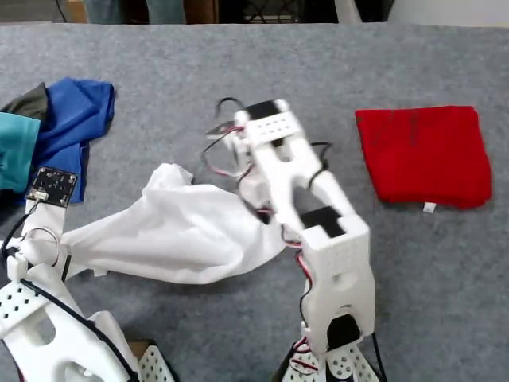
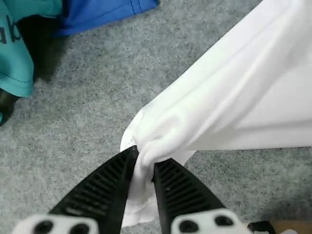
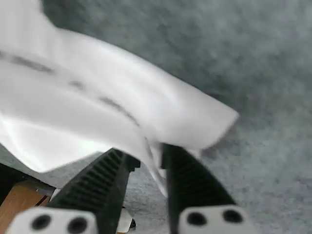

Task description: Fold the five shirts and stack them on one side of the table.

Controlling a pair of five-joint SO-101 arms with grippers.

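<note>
A white shirt (image 1: pixel 179 231) hangs stretched between the two arms over the grey table (image 1: pixel 159 79). My left gripper (image 2: pixel 144 158) is shut on a bunched end of the white shirt (image 2: pixel 234 92), at the shirt's left end in the high view. My right gripper (image 3: pixel 147 157) is closing on a thin edge of the white shirt (image 3: pixel 97 112); in the high view it sits under the middle arm (image 1: pixel 261 213) at the shirt's right end. A folded red shirt (image 1: pixel 425 155) lies at the right. Blue (image 1: pixel 71 119), teal (image 1: pixel 16 151) and dark (image 1: pixel 28 99) shirts are heaped at the left.
The heap shows close beyond the left gripper, with the blue shirt (image 2: pixel 97 12) and teal shirt (image 2: pixel 19 44). Bare grey table lies between the arms and the red shirt and along the far side. A brown edge (image 3: pixel 14 202) shows below the right gripper.
</note>
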